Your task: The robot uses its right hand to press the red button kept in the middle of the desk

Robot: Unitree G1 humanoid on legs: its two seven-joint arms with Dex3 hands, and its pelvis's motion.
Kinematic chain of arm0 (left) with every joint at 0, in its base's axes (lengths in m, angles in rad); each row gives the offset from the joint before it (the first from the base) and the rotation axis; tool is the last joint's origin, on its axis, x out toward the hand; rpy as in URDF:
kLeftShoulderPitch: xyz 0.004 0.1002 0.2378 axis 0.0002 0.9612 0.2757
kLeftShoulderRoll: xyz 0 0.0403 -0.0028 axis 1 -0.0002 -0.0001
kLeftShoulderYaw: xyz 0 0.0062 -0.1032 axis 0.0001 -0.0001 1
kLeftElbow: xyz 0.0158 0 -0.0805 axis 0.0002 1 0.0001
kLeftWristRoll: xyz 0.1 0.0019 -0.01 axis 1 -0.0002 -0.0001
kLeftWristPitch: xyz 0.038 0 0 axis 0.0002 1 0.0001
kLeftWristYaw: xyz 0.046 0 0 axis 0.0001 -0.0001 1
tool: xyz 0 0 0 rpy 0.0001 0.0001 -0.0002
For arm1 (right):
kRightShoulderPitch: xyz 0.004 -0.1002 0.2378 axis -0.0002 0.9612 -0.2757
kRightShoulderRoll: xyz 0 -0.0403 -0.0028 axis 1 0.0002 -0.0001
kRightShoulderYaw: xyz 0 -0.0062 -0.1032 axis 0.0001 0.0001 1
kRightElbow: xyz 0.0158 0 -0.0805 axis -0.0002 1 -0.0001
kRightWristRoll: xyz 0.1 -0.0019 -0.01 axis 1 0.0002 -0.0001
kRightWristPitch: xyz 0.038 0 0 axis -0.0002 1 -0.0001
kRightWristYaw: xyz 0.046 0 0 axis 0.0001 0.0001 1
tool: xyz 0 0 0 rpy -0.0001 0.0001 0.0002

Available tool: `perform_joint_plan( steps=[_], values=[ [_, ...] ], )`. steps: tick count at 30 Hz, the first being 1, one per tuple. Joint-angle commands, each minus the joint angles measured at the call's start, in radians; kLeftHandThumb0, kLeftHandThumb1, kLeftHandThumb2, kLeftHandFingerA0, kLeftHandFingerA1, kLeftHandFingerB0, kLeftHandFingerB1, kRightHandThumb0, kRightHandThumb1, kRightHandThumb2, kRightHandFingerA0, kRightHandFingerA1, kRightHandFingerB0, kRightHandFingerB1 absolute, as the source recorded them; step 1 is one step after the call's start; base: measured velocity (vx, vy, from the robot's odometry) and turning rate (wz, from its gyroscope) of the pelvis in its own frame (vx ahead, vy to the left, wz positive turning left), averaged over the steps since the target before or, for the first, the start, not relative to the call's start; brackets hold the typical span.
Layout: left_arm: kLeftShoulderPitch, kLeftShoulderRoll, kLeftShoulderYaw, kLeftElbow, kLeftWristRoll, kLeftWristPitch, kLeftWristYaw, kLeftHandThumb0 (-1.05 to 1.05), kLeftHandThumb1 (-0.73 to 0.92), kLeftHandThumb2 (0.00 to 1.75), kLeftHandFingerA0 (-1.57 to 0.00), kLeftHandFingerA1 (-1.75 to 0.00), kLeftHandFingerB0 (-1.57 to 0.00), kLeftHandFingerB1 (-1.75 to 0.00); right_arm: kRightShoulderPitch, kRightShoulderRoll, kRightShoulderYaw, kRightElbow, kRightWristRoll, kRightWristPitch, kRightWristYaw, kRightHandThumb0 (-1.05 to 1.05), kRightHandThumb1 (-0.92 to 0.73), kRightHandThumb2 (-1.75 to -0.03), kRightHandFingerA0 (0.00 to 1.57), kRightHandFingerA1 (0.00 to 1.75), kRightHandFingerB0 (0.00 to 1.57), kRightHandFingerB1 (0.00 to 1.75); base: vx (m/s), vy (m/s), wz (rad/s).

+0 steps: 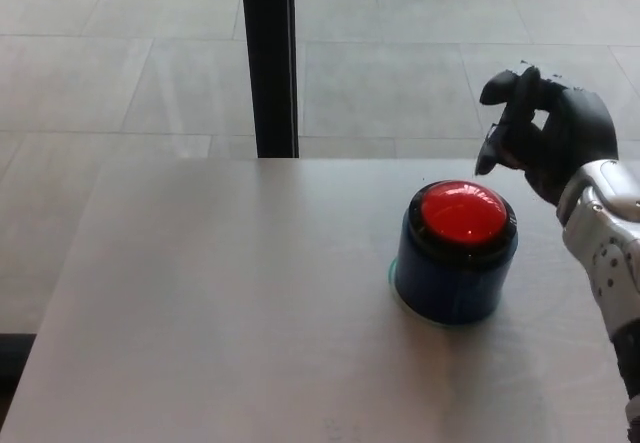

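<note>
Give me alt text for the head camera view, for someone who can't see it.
A black right hand, fingers curled and holding nothing, hovers just up and right of a red button on a dark blue base, not touching it. The button stands on a pale desk, with a black post and tiled floor behind.

Right forearm cut off at edge.

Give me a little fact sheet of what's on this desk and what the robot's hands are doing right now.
Surface: pale wooden desk
Object: round red dome button on a dark blue cylindrical base
Right hand: black right hand, fingers apart, holding nothing, beyond and to the right of the button, not touching it
Left hand: not in view
Background: black vertical post, grey tiled floor
Button pressed: not yet
</note>
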Motion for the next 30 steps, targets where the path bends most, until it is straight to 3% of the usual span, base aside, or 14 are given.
perform_joint_plan(
  steps=[1, 2, 6, 7, 9, 14, 15, 18, 19, 20, 25, 26, 27, 30],
  values=[
    [-0.005, 0.016, -0.006, 0.007, -0.005, 0.011, 0.016, -0.71, 0.92, 1.16, -0.40, -1.17, -0.27, -0.90, 0.038, 0.004, 0.030, 0.017, -0.066, -0.062, 0.046, -0.15, -0.46, -1.34, 0.95, 1.75, 0.80, 1.61, 0.00, 0.000, 0.00],
    [-0.002, 0.016, -0.010, 0.005, -0.002, 0.009, 0.013, -0.71, 0.92, 1.23, -0.52, -0.97, -0.34, -0.79, 0.048, 0.003, 0.036, 0.020, -0.073, -0.076, 0.053, -0.15, -0.45, -1.33, 0.94, 1.75, 0.79, 1.60, 0.00, 0.000, 0.00],
    [-0.002, 0.017, -0.009, 0.000, -0.009, 0.006, 0.003, -0.71, 0.92, 1.16, -0.38, -1.17, -0.25, -0.89, 0.049, 0.007, 0.045, 0.044, -0.099, -0.082, 0.040, -0.15, -0.47, -1.33, 0.95, 1.75, 0.80, 1.63, 0.00, 0.000, 0.00],
    [-0.005, 0.017, -0.008, 0.001, -0.009, 0.008, 0.009, -0.71, 0.92, 1.23, -0.51, -0.97, -0.31, -0.78, 0.046, 0.008, 0.043, 0.048, -0.102, -0.080, 0.034, -0.15, -0.49, -1.29, 0.94, 1.75, 0.78, 1.62, 0.00, 0.000, 0.00],
    [-0.008, 0.019, -0.018, 0.015, 0.003, -0.001, 0.013, -0.71, 0.92, 1.15, -0.43, -1.20, -0.27, -0.91, 0.037, 0.010, 0.042, 0.048, -0.107, -0.072, 0.027, -0.17, -0.49, -1.28, 0.94, 1.75, 0.78, 1.58, 0.00, 0.000, 0.00],
    [-0.007, 0.023, -0.025, 0.019, 0.002, -0.002, 0.001, -0.70, 0.92, 1.26, -0.52, -0.97, -0.33, -0.79, 0.031, 0.009, 0.051, 0.045, -0.121, -0.089, 0.049, -0.19, -0.44, -1.36, 0.95, 1.75, 0.81, 1.57, 0.00, 0.000, 0.00],
    [-0.012, 0.021, -0.018, 0.020, -0.007, 0.009, 0.014, -0.70, 0.92, 1.14, -0.42, -1.19, -0.26, -0.88, 0.035, -0.003, 0.072, 0.035, -0.146, -0.097, 0.059, -0.13, -0.44, -1.41, 0.99, 1.75, 0.85, 1.57, 0.00, 0.000, 0.00],
    [-0.009, 0.023, -0.011, 0.016, -0.016, 0.007, 0.009, -0.72, 0.92, 1.25, -0.55, -1.00, -0.33, -0.80, 0.037, -0.009, 0.076, 0.048, -0.155, -0.114, 0.065, -0.14, -0.41, -1.46, 1.00, 1.75, 0.86, 1.56, 0.00, 0.000, 0.00],
    [-0.010, 0.024, -0.012, 0.014, -0.016, 0.011, 0.009, -0.73, 0.92, 1.15, -0.41, -1.22, -0.27, -0.92, 0.040, -0.009, 0.069, 0.050, -0.149, -0.113, 0.070, -0.14, -0.42, -1.45, 1.00, 1.75, 0.86, 1.56, 0.00, 0.000, 0.00],
    [-0.010, 0.024, -0.019, 0.016, -0.008, 0.007, 0.008, -0.73, 0.92, 1.23, -0.53, -0.98, -0.33, -0.79, 0.042, -0.009, 0.062, 0.054, -0.147, -0.104, 0.068, -0.12, -0.46, -1.40, 1.01, 1.75, 0.85, 1.56, 0.00, 0.000, 0.00],
    [-0.003, 0.021, -0.017, 0.007, -0.014, 0.000, -0.004, -0.73, 0.92, 1.24, -0.48, -0.94, -0.30, -0.77, 0.072, 0.000, 0.052, 0.050, -0.158, -0.083, 0.052, -0.16, -0.52, -1.24, 0.94, 1.75, 0.79, 1.57, 0.00, 0.000, 0.00],
    [-0.006, 0.023, -0.019, 0.009, -0.011, 0.002, 0.000, -0.72, 0.92, 1.15, -0.38, -1.16, -0.24, -0.88, 0.082, 0.005, 0.050, 0.062, -0.156, -0.095, 0.057, -0.15, -0.51, -1.24, 0.97, 1.75, 0.81, 1.54, 0.00, 0.000, 0.00],
    [-0.008, 0.023, -0.019, 0.009, -0.011, 0.003, 0.002, -0.73, 0.92, 1.23, -0.50, -0.96, -0.31, -0.78, 0.090, 0.010, 0.049, 0.067, -0.154, -0.100, 0.057, -0.14, -0.49, -1.28, 0.98, 1.75, 0.81, 1.55, 0.00, 0.000, 0.00],
    [-0.013, 0.026, -0.028, 0.015, -0.002, 0.006, 0.008, -0.73, 0.92, 1.15, -0.43, -1.20, -0.26, -0.89, 0.109, 0.021, 0.051, 0.070, -0.156, -0.097, 0.052, -0.14, -0.51, -1.25, 0.96, 1.75, 0.80, 1.56, 0.00, 0.000, 0.00]
  ],
)
